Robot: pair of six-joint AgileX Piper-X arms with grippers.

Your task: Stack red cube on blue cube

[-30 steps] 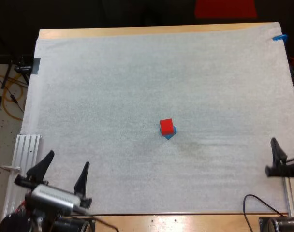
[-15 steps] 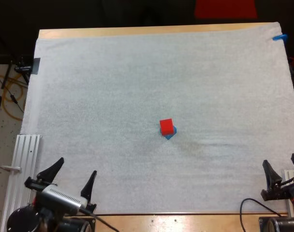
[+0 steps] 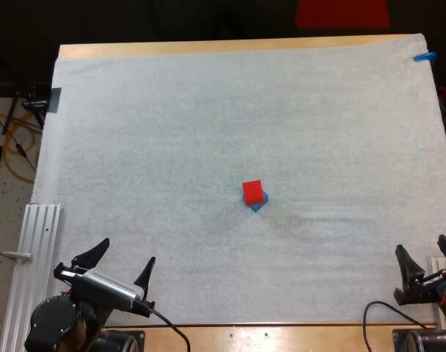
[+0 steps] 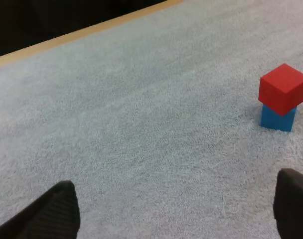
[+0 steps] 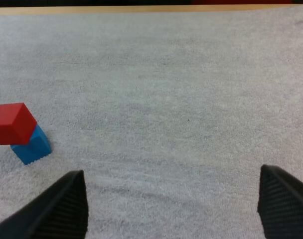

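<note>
Two small hard-looking cubes, stacked nr frame centre: red cube point(image 3: 252, 191) sits askew atop blue cube point(image 3: 260, 204). Prob light, stiff; we'd pinch flat sides. Our left gripper point(image 3: 126, 253), right gripper point(image 3: 422, 246): fingers spread, empty.

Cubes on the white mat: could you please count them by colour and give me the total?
red cube: 1
blue cube: 1
Total: 2
</note>
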